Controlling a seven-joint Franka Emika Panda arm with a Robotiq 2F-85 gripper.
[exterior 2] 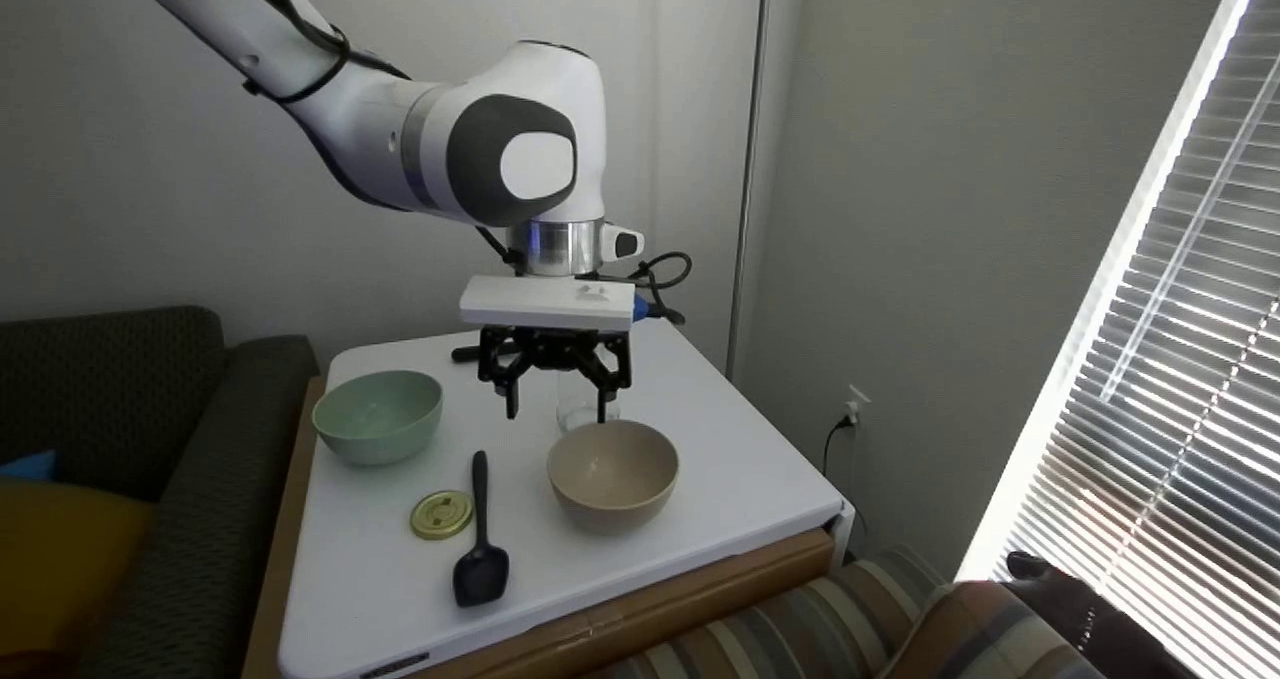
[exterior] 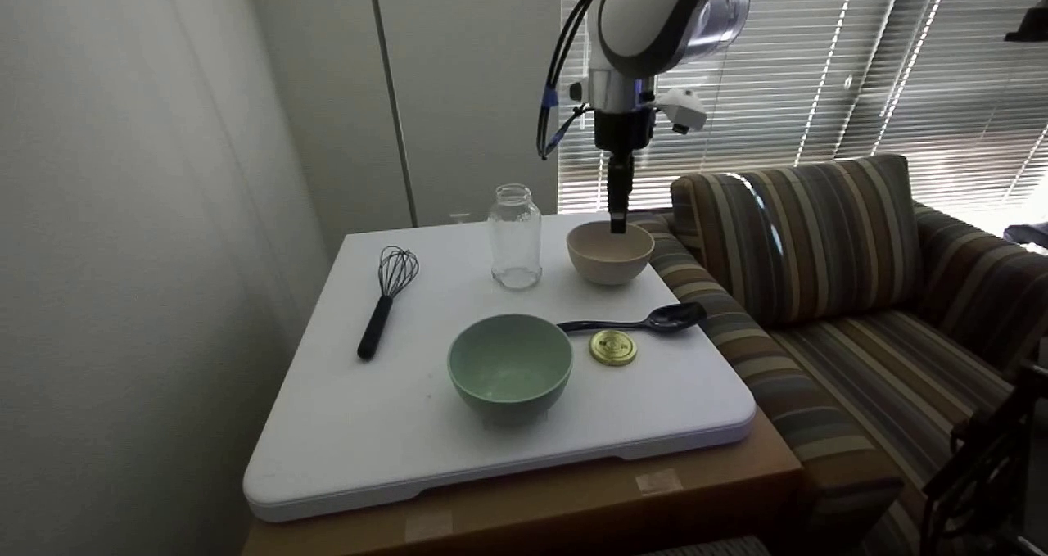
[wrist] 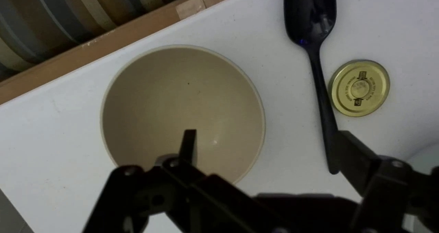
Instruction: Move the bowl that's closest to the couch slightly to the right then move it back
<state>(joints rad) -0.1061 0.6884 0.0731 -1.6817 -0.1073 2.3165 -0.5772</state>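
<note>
The small beige bowl stands upright on the white table near the striped couch (exterior: 819, 237), and shows in both exterior views (exterior: 606, 263) (exterior 2: 612, 474). In the wrist view the beige bowl (wrist: 181, 99) fills the left middle, its lower rim hidden by a finger. The couch also shows at the wrist view's top left (wrist: 68, 16). My gripper (exterior 2: 556, 416) is open and empty, above the table at the bowl's rim. In the wrist view (wrist: 267, 140) one fingertip overlaps the bowl's inside and the other overlaps the black spoon's handle. I cannot tell whether a finger touches the bowl.
The larger green bowl (exterior: 510, 368), a gold lid (exterior: 612, 347) and a black spoon (exterior 2: 481, 569) lie nearby on the white table (exterior: 344, 449). A clear glass jar (exterior: 515, 241) stands beside the beige bowl. A whisk (exterior: 389, 302) lies further off. The table edge borders the couch.
</note>
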